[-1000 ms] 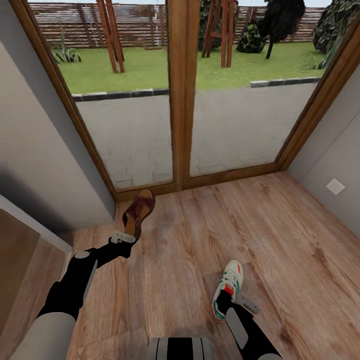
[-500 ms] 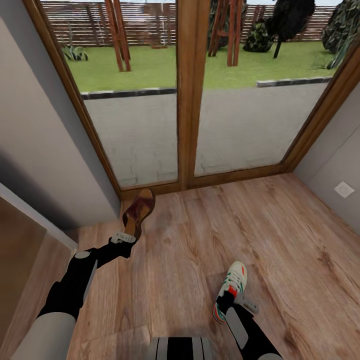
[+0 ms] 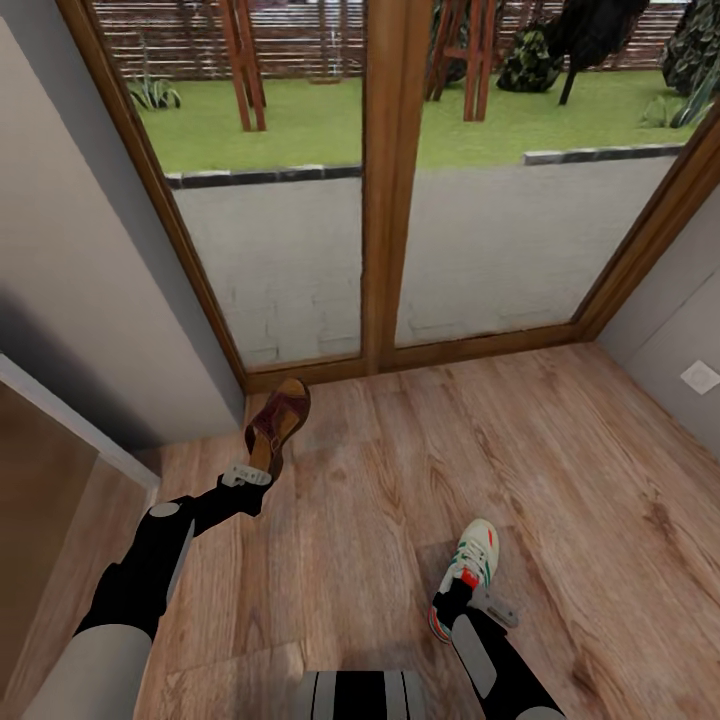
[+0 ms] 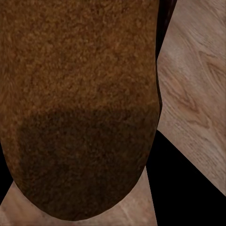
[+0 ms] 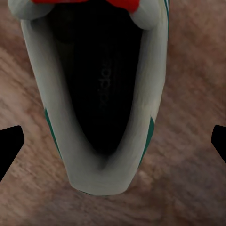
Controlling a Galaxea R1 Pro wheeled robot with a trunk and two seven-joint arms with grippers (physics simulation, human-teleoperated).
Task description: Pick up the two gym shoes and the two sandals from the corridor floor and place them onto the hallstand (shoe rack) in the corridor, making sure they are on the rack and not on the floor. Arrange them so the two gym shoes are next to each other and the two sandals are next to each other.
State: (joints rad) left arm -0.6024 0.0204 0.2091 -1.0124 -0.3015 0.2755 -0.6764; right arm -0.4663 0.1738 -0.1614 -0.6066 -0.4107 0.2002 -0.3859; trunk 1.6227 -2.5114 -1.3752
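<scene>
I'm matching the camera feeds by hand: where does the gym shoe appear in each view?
Head view: gym shoe low and right of centre, at the right gripper.
Right wrist view: the gym shoe seen from above, heel opening facing the camera.
Left wrist view: a sandal instead.
Shared landmark: the wood-plank corridor floor.

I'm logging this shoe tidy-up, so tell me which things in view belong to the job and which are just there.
Part of the job:
- sandal at the left gripper
- gym shoe at the right gripper
- corridor floor

Just there:
- glass doors with wooden frame
- wall socket
- garden outside
</scene>
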